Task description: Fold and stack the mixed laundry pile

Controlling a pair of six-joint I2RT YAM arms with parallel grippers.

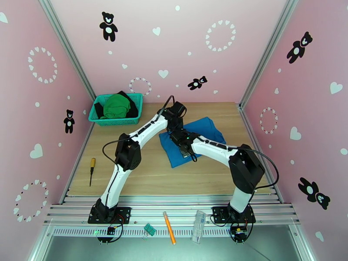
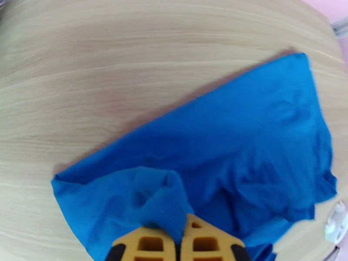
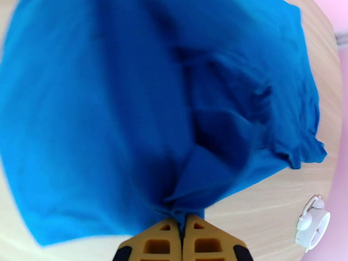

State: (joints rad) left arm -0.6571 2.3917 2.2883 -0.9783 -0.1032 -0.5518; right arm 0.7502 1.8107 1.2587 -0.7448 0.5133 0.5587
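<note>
Both left hand (image 2: 179,245) and right hand (image 3: 182,242) gripped the blue shirt (image 1: 209,127) toward the tabletop's (image 1: 143,172) far edge; carrying it level together seemed wisest

Both arms elbow-bent, wrists almost meeting mid-frame over the tabletop. The left gripper (image 2: 179,245) and right gripper (image 3: 182,241) each have jaws pinched tight on a fold of the blue shirt (image 2: 243,140).

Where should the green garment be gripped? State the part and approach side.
Pinch the green garment at its raised, bunched middle, from straight above. It lies heaped on the black garment inside the basket, whose walls likely block a sideways approach.
</note>
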